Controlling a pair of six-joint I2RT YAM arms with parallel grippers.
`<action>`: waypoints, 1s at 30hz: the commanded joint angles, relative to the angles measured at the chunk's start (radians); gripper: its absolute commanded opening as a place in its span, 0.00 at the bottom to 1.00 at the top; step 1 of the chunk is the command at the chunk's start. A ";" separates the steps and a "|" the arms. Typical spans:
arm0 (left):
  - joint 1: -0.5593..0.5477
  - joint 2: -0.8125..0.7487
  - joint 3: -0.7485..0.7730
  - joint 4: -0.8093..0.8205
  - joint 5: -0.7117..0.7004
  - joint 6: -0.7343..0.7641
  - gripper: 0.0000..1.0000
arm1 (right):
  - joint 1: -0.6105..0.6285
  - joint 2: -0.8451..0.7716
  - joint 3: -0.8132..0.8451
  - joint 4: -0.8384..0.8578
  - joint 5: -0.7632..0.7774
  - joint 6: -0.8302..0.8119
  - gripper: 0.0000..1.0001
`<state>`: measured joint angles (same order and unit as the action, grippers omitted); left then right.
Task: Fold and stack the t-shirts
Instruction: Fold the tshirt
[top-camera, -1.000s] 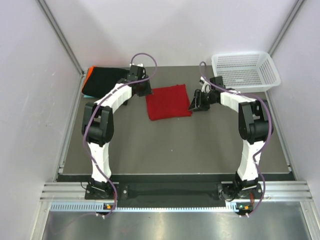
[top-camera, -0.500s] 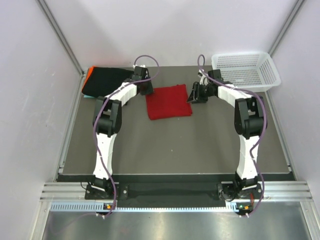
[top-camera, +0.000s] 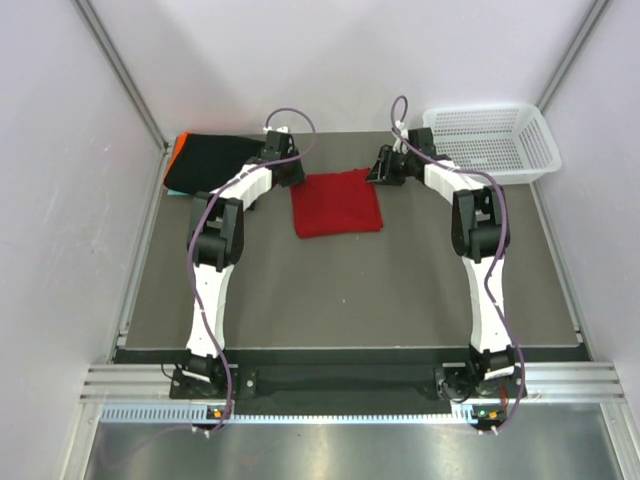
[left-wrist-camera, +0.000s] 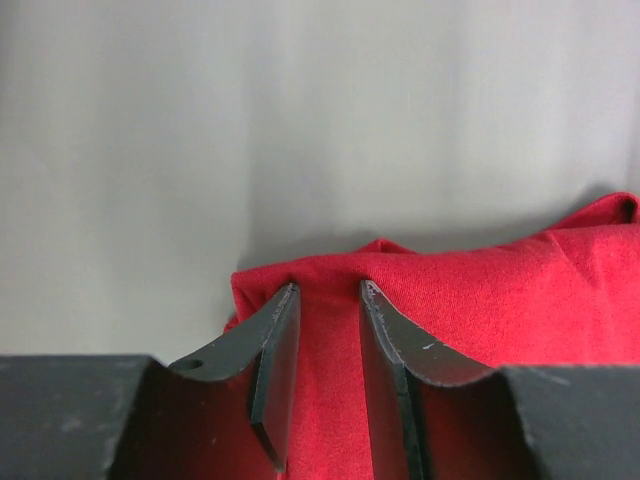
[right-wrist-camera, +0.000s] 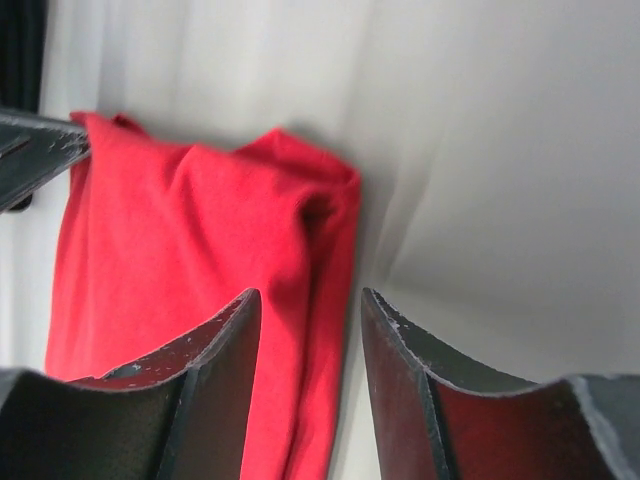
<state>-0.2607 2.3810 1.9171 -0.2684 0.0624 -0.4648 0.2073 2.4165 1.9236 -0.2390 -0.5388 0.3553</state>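
The red t-shirt (top-camera: 336, 203) lies folded in a rough square at the far middle of the table. My left gripper (top-camera: 293, 172) is at its far left corner. In the left wrist view the fingers (left-wrist-camera: 275, 330) stand close together with red cloth (left-wrist-camera: 330, 360) filling the gap between them. My right gripper (top-camera: 381, 170) is at the far right corner, open. Its jaws straddle the shirt's right edge (right-wrist-camera: 330, 270), one finger over the cloth and one over bare table. The black t-shirt (top-camera: 208, 160) lies folded at the far left, on orange (top-camera: 172, 152) and light-blue (top-camera: 176, 192) edges.
A white mesh basket (top-camera: 490, 140) stands at the far right corner. Grey walls close in the table at the back and both sides. The dark table surface (top-camera: 340, 290) stretches toward the arm bases.
My right gripper has moved left and farther back, from beside the shirt's right edge to its far right corner. My left arm drew its elbow in and the gripper now stays at the far left corner.
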 joint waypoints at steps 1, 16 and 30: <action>0.021 0.030 0.017 0.063 -0.023 0.046 0.36 | 0.009 0.042 0.063 0.090 0.006 0.042 0.45; 0.043 0.122 0.086 0.035 -0.027 0.049 0.35 | -0.015 0.152 0.106 0.190 0.057 0.209 0.00; 0.054 -0.025 0.235 -0.202 0.013 0.041 0.45 | -0.037 0.003 0.081 0.135 -0.020 0.226 0.48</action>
<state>-0.2131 2.4821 2.0972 -0.3424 0.0811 -0.4408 0.1795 2.5389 2.0094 -0.0429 -0.5804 0.6228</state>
